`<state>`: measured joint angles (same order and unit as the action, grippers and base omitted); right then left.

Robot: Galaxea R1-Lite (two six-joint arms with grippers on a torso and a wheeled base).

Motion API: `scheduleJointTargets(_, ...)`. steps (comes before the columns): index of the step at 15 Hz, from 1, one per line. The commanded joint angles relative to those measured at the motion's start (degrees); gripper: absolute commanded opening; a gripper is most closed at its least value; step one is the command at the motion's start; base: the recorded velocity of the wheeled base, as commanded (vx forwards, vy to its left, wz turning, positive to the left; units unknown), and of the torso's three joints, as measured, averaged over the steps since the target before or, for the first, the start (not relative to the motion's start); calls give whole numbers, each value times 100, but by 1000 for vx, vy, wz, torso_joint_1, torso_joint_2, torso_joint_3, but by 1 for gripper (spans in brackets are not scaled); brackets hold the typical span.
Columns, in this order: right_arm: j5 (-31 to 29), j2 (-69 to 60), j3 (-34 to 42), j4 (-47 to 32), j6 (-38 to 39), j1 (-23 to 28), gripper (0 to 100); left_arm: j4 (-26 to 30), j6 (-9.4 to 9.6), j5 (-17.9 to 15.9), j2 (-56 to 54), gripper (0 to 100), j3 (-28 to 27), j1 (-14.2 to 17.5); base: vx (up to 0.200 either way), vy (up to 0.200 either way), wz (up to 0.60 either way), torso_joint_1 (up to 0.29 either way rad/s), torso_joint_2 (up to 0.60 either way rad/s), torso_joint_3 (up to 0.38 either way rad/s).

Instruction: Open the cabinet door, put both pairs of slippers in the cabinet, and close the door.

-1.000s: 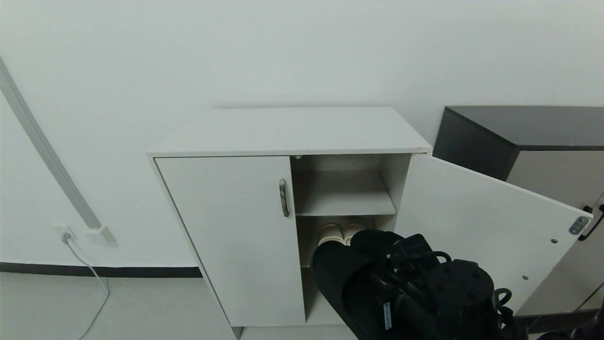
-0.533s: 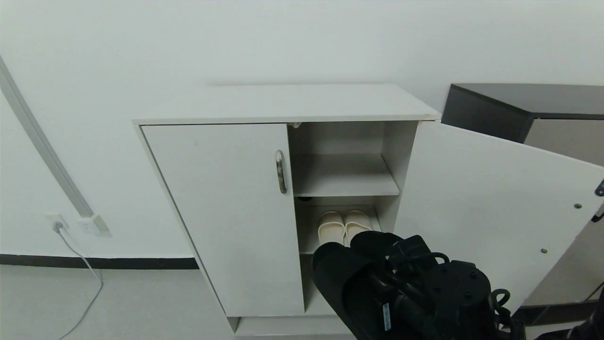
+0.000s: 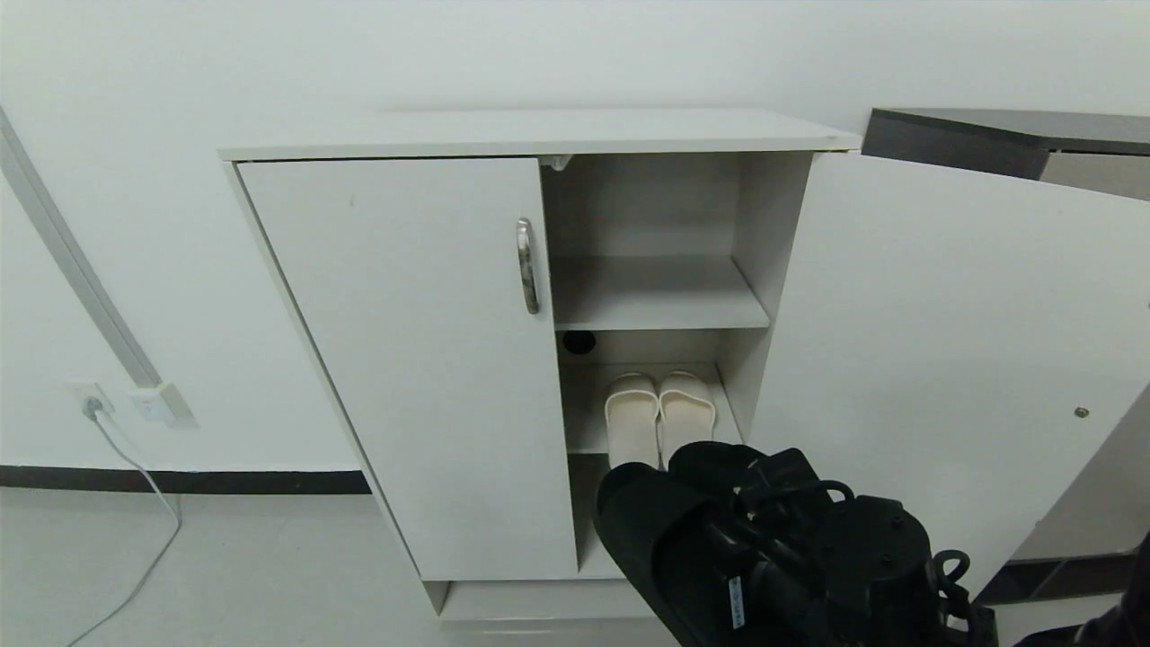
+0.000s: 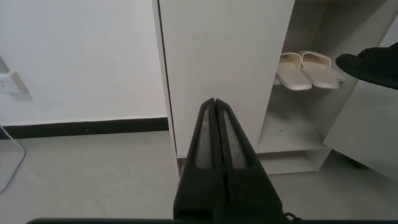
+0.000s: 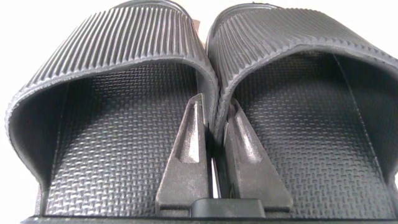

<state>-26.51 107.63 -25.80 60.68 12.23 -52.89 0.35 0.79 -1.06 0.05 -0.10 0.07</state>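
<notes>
A white cabinet (image 3: pixel 539 135) stands against the wall, its right door (image 3: pixel 943 341) swung open and its left door (image 3: pixel 413 359) closed. A pair of cream slippers (image 3: pixel 659 415) lies on the middle shelf, and the same cream slippers (image 4: pixel 309 69) show in the left wrist view. My right gripper (image 5: pixel 211 118) is shut on the inner edges of a pair of black slippers (image 5: pixel 124 106). In the head view the black slippers (image 3: pixel 660 526) hang low in front of the open compartment. My left gripper (image 4: pixel 215 104) is shut and empty, facing the closed left door.
A dark-topped cabinet (image 3: pixel 1006 130) stands beyond the open door. On the left, a wall socket (image 3: pixel 90 404) trails a cable (image 3: pixel 135 557) onto the floor, and a grey conduit (image 3: pixel 63 261) runs up the wall. The upper shelf (image 3: pixel 656 296) holds nothing.
The head camera has dropped lower, so the cabinet sits higher in view and its middle shelf with the cream slippers shows fully. The right arm holds the black slippers as before.
</notes>
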Motion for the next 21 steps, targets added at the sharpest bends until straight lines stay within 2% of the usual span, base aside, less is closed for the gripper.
scheduleJointTargets(1,-3,4,-4,14,-1,-2,0,0,0,1,4,0,1,1,0,0,0,2,139,129)
scheduleJointTargets(5,-3,74,-13,22,-1,7,0,0,0,1,4,0,1,1,0,0,0,2,22,35)
scheduleJointTargets(10,-56,302,-13,444,-45,-2,0,0,0,1,4,0,1,1,0,0,0,0,0,0)
scheduleJointTargets(12,-319,320,-391,400,-397,-10,0,0,0,1,4,0,1,1,0,0,0,0,0,0)
scheduleJointTargets(13,-706,390,-901,-136,-361,-10,0,0,0,1,4,0,1,1,0,0,0,0,0,0)
scheduleJointTargets(14,-838,408,-1261,-681,-142,-19,0,0,0,1,4,0,1,1,0,0,0,0,0,0)
scheduleJointTargets(15,-1075,417,-1973,-1762,403,-81,0,0,0,1,4,0,1,1,0,0,0,0,0,0)
scheduleJointTargets(17,-1849,487,-2966,-2984,939,-107,0,0,0,1,4,0,1,1,0,0,0,0,0,0)
scheduleJointTargets(21,-2068,557,-3784,-3572,728,-37,0,0,0,1,4,0,1,1,0,0,0,0,0,0)
